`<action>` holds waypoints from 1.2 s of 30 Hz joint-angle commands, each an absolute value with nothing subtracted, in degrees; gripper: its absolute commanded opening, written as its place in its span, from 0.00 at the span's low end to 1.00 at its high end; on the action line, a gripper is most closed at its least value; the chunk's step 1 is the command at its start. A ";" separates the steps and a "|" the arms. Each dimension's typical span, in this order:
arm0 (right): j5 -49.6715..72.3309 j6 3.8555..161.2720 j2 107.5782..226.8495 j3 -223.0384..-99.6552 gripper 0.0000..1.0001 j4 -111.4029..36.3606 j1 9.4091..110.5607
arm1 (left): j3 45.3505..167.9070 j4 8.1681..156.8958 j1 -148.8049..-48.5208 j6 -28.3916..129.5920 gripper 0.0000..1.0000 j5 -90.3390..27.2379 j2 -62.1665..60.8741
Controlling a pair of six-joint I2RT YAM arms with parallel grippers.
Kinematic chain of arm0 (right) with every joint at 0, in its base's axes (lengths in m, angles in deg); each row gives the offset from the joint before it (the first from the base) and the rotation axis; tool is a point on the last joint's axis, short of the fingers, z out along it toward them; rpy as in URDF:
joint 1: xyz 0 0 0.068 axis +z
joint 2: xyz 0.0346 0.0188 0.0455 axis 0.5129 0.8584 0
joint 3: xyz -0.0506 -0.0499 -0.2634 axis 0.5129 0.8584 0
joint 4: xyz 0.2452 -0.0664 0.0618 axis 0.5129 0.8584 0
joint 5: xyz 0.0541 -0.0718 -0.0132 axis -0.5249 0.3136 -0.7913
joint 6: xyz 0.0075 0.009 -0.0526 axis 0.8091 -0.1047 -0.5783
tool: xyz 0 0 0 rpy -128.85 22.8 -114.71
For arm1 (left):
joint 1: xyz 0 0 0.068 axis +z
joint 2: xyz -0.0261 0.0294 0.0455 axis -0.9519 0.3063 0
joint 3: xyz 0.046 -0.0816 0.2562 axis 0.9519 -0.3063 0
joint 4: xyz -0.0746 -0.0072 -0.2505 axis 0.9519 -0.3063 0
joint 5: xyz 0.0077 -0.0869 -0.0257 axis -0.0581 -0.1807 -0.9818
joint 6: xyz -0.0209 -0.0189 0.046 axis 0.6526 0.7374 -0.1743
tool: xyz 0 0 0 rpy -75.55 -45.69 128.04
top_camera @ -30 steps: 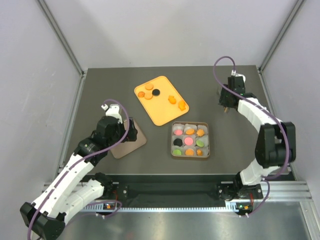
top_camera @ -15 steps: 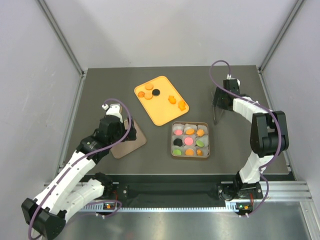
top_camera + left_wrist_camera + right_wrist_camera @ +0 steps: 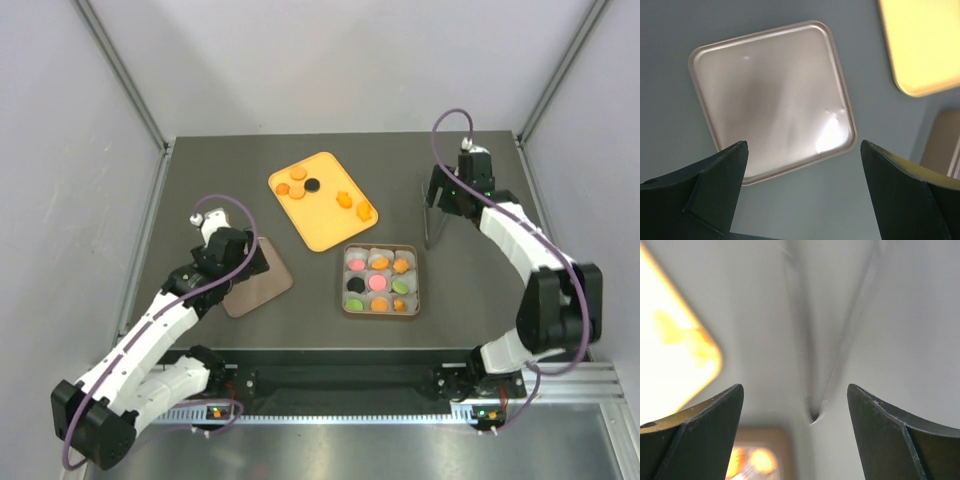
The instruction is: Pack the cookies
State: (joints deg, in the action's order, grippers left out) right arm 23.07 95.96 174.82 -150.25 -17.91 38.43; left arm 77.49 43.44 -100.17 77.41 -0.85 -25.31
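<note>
Cookies (image 3: 378, 283): nine sit in the cups of the square tin (image 3: 380, 314), one per cup. Six more lie loose on the orange tray (image 3: 320, 225) just behind it, one of them black. I only get that count from the top view; the wrist cams show tray and tin as blurred patches.

Left end effector (image 3: 803, 150) is spread wide over the square lid (image 3: 772, 100), which lies flat on the desk (image 3: 200, 180) left of the tin.

Right end effector (image 3: 795, 390) is spread too, pinching nothing. Its cam shows a thin V-shaped tool (image 3: 812, 365) between the fingers, apart from both. From the top it's just a dark line right of the tray.
</note>
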 commanded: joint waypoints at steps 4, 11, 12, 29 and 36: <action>22.58 95.52 158.13 -150.32 0.84 -16.76 48.42 | 76.65 38.69 -90.74 93.05 0.99 6.07 -22.79; 21.35 96.58 153.46 -148.38 0.84 -18.95 58.79 | 66.03 45.35 -79.81 97.02 0.92 0.00 -20.42; 20.56 96.41 153.72 -148.20 0.84 -19.39 59.24 | 65.40 47.19 -79.64 97.46 0.91 -0.17 -19.37; 15.55 95.53 154.07 -144.25 0.83 -21.59 60.74 | 57.66 61.97 -74.98 98.26 0.30 -3.16 -11.55; 13.61 94.74 154.51 -144.60 0.83 -21.68 60.83 | 63.37 58.29 -74.89 92.21 0.00 -4.66 -10.92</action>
State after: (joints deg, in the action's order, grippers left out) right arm 15.09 95.85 154.27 -143.84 -18.81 59.92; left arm 61.05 61.86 -74.86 95.99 -2.95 -10.06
